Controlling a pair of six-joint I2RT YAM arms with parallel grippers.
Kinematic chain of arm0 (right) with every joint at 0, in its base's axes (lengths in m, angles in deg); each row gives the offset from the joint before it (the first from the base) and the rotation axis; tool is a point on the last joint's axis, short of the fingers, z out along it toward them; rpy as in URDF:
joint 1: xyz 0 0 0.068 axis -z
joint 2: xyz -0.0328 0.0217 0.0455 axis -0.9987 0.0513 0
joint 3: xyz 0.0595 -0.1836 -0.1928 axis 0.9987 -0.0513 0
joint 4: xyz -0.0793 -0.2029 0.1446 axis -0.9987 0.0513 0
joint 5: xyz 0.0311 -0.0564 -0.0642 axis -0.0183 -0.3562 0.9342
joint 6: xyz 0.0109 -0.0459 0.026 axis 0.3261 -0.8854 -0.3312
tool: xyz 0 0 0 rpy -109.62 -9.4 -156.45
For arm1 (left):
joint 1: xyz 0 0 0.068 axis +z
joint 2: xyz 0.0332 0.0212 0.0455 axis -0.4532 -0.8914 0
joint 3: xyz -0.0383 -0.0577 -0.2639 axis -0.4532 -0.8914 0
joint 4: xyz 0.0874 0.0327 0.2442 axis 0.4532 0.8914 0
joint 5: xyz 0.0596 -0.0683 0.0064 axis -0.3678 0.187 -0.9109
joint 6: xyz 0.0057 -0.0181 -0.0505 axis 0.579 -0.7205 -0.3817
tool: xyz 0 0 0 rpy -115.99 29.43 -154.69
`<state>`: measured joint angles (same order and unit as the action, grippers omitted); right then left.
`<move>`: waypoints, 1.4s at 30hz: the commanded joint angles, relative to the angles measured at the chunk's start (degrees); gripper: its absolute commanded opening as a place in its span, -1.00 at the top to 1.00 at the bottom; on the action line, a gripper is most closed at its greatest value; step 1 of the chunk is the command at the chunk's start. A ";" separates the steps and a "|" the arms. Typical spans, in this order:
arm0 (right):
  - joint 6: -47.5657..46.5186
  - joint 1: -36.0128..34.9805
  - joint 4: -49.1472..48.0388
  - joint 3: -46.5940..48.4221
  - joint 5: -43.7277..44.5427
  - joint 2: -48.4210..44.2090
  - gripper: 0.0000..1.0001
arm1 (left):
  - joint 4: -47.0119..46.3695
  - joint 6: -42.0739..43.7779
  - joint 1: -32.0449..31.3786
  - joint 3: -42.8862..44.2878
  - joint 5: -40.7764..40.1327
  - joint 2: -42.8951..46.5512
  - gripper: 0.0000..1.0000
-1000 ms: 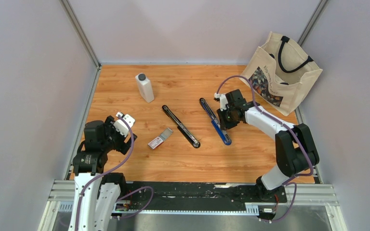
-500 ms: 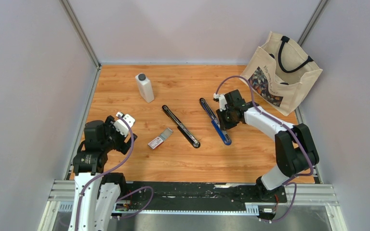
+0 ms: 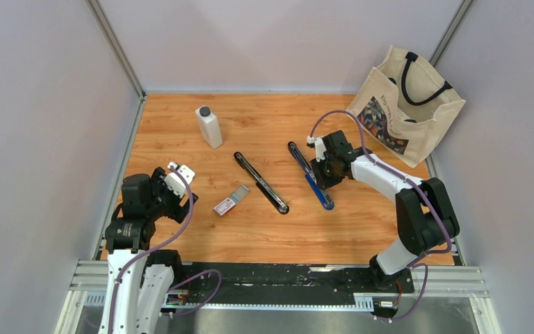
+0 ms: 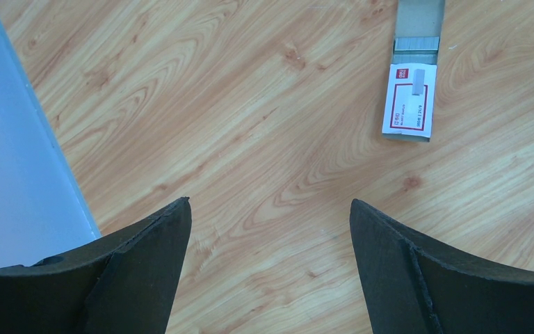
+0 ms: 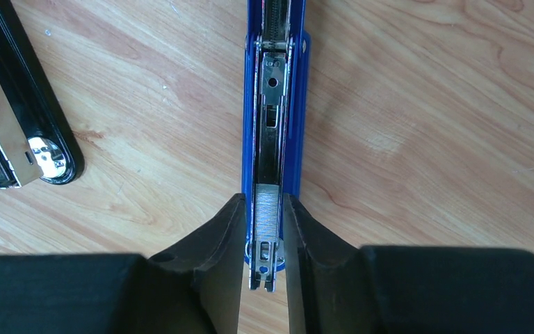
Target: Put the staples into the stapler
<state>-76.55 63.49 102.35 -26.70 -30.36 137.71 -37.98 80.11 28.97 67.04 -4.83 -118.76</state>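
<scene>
Right gripper [image 5: 263,210] straddles staple strip [image 5: 266,217] seated in blue stapler [image 5: 276,83], jaws barely parted; holding or released, cannot tell. Staples box [image 3: 226,204] lies well left of blue stapler. Loading step. Next: lift clear, close stapler.

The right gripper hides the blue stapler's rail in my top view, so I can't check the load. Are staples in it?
Observer: Yes. The right wrist view shows a staple strip lying in the blue stapler's rail, inside the right gripper.
Operator: Is it pinched?
Observer: It looks not. The jaws stand slightly apart, with a sliver of rail showing on each side of the strip.
Operator: More staples in the box?
Observer: It seems so. The left wrist view shows the box's tray slid out, with what looks like a spare strip in it.
</scene>
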 commanded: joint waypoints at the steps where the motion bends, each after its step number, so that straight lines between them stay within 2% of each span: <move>1: -0.61 -0.25 -1.18 0.10 0.84 -0.08 0.41 | -1.56 -1.05 0.53 -0.46 0.96 -0.08 -0.84; 10: -2.71 -0.42 -1.26 1.06 -0.65 -4.11 0.28 | -1.38 -0.96 0.53 -0.37 1.40 -0.08 -0.84; 14: -6.31 -0.60 0.31 2.55 -5.65 -5.00 0.20 | -0.86 -0.52 0.61 -0.28 3.07 -0.61 -0.84; 24: -11.86 -9.82 1.02 4.40 -2.67 -8.34 0.12 | -0.24 0.00 0.53 -0.37 5.35 -0.52 -0.84; 27: -12.82 -12.54 2.42 7.03 -5.21 -7.38 0.10 | -0.24 -0.08 0.61 -0.37 5.62 -0.70 -0.84; 32: -13.18 -18.52 6.02 16.24 -6.27 -0.36 0.07 | -0.59 -0.52 0.53 -0.45 4.66 -0.70 -0.84; 42: -8.34 -25.11 12.62 40.68 -9.26 24.60 0.07 | -2.09 -1.14 0.97 -1.07 1.84 0.62 -0.85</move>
<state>-87.52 39.97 110.90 6.22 -38.10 156.02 -38.07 80.09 28.99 66.13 -2.12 -118.67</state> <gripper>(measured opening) 0.464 0.922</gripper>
